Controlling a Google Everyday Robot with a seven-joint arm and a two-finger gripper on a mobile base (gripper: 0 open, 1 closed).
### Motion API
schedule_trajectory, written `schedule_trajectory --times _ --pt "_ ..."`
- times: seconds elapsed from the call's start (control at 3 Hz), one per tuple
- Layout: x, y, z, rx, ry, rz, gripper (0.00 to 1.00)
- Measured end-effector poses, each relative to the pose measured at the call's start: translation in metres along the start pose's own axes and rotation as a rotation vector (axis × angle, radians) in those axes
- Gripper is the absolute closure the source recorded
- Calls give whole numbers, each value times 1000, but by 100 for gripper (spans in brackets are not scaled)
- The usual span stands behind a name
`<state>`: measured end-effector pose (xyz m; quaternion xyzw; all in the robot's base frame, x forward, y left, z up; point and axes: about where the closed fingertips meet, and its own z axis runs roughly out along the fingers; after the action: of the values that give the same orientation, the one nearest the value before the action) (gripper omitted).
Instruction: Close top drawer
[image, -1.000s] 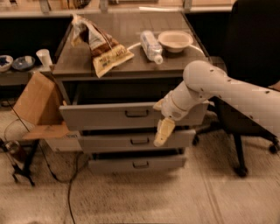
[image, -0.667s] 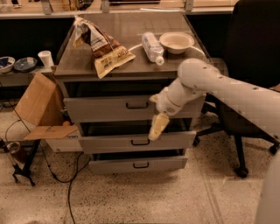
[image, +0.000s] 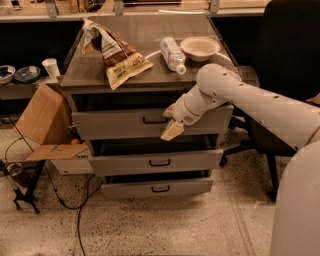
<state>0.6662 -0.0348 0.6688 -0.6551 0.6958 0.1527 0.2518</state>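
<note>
Hand (image: 172, 130) at top drawer (image: 111, 125) front, just right of bail handle (image: 155, 120); drawer slightly out; grip state indiscernible.

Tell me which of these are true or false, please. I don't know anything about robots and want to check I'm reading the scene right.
1. The top drawer sticks out a little from the cabinet. True.
2. A bowl sits on the cabinet's top. True.
3. The pincer hangs above the bowl. False: it is lower down, in front of the top drawer's front panel, just right of the handle as seen in the picture.
4. The bottle stands upright. False: it lies on its side next to the bowl.
5. A snack bag lies on the cabinet's top. True.
</note>
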Motion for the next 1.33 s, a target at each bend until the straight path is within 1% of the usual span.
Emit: schedule_trajectory --times 0.67,1.0,1.33 --pt "-7 -1 -10 0 -1 1 94" --pt "-8 -1 -14 0 -1 1 100" --pt "10 -2 -14 31 -12 36 100"
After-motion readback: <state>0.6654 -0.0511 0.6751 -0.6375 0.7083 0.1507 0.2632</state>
